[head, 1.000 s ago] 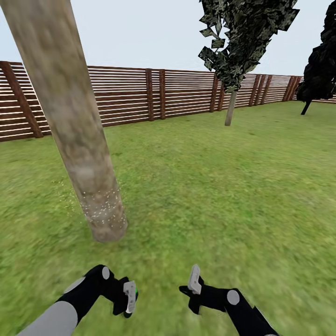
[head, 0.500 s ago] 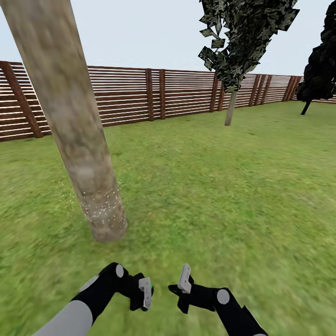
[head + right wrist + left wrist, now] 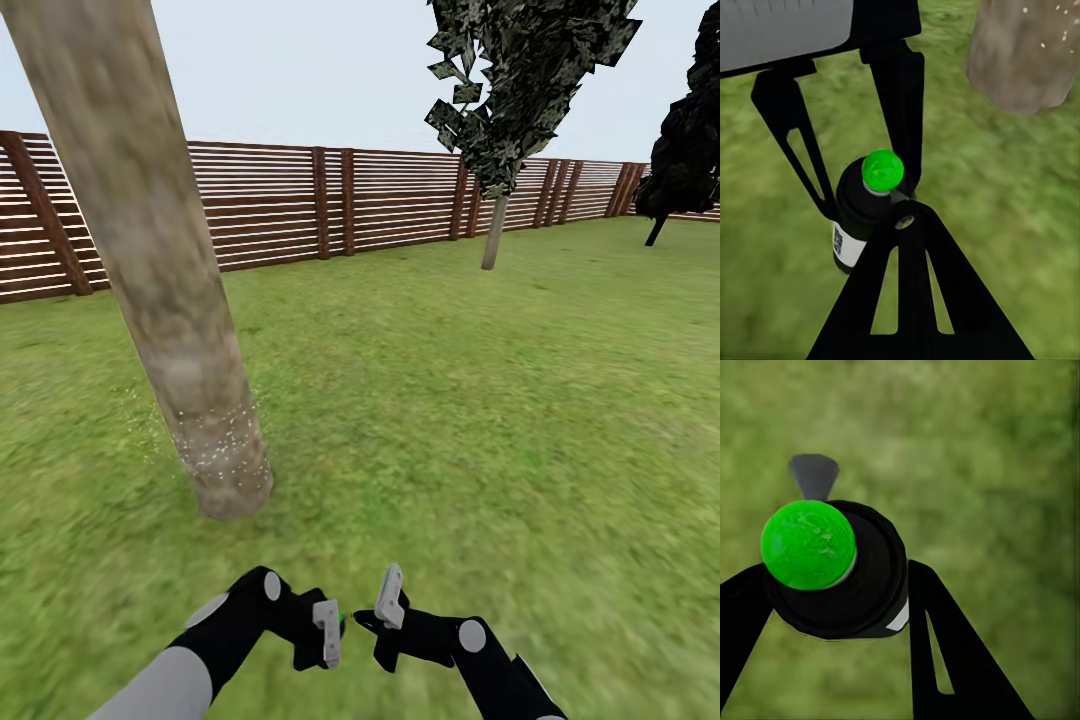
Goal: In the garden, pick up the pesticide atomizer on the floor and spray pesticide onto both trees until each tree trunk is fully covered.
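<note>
The pesticide atomizer point(image 3: 840, 585), a black bottle with a round green cap point(image 3: 808, 544), sits between the fingers of my left gripper point(image 3: 840, 577), which is shut on it. In the head view the left gripper point(image 3: 332, 632) hangs low over the grass, a speck of green showing at its tip. My right gripper point(image 3: 385, 610) is close beside it. The right wrist view shows the atomizer point(image 3: 859, 217) held upright, with my shut right gripper point(image 3: 904, 221) tipped against it just below the cap. The near tree trunk point(image 3: 170, 300) rises ahead on the left, white specks dotting its base point(image 3: 1024, 52). The second tree point(image 3: 494, 232) stands far off by the fence.
Green lawn point(image 3: 480, 400) spreads all around. A brown slatted fence point(image 3: 300, 205) closes the far side. A near-black conifer point(image 3: 690, 150) stands at the far right. Faint white specks lie on the grass left of the near trunk.
Both grippers have come together: the left one moved right with the atomizer, the right one moved left, and they are now almost touching. Trees and view are unchanged.
</note>
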Controlling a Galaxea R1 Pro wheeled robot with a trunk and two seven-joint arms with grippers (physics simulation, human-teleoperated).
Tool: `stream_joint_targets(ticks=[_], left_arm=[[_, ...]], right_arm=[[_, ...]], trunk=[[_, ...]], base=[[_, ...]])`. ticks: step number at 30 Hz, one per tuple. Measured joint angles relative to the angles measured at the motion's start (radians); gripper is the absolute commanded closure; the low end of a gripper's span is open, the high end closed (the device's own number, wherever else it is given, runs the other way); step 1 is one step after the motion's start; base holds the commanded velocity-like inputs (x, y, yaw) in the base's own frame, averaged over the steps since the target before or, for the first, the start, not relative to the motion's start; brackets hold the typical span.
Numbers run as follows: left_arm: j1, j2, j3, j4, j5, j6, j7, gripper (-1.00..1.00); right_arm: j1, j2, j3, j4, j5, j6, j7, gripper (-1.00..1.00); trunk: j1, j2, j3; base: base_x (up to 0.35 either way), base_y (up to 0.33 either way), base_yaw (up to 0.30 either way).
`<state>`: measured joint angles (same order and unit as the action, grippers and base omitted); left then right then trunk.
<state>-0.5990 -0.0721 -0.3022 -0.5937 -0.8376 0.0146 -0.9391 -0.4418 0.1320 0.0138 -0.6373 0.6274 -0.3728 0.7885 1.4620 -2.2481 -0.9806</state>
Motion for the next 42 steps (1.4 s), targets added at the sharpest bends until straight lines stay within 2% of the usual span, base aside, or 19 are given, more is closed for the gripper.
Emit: stream_joint_targets(ticks=[6,14,30,42], left_arm=[[-0.001,-0.019,0.000,-0.001,0.003,-0.004,-0.002,1.00],[-0.002,-0.022,0.001,-0.001,0.010,-0.012,-0.005,1.00],[-0.002,-0.044,0.001,-0.001,0.012,-0.015,-0.012,1.00],[-0.002,-0.045,0.001,-0.001,0.012,-0.016,-0.012,1.00]], right_arm=[[0.000,0.000,0.000,-0.001,0.000,0.000,-0.001,1.00],[0.000,-0.003,-0.002,-0.001,0.000,0.000,-0.001,1.00],[0.000,-0.008,-0.003,0.001,0.000,0.000,-0.001,1.00],[0.000,-0.008,-0.003,0.002,0.000,0.000,-0.001,1.00]], trunk=[[0.000,0.000,0.000],[0.000,0.000,0.000],[0.000,0.000,0.000],[0.000,0.000,0.000]], base=[[0.000,0.000,0.000],[0.000,0.000,0.000],[0.000,0.000,0.000],[0.000,0.000,0.000]])
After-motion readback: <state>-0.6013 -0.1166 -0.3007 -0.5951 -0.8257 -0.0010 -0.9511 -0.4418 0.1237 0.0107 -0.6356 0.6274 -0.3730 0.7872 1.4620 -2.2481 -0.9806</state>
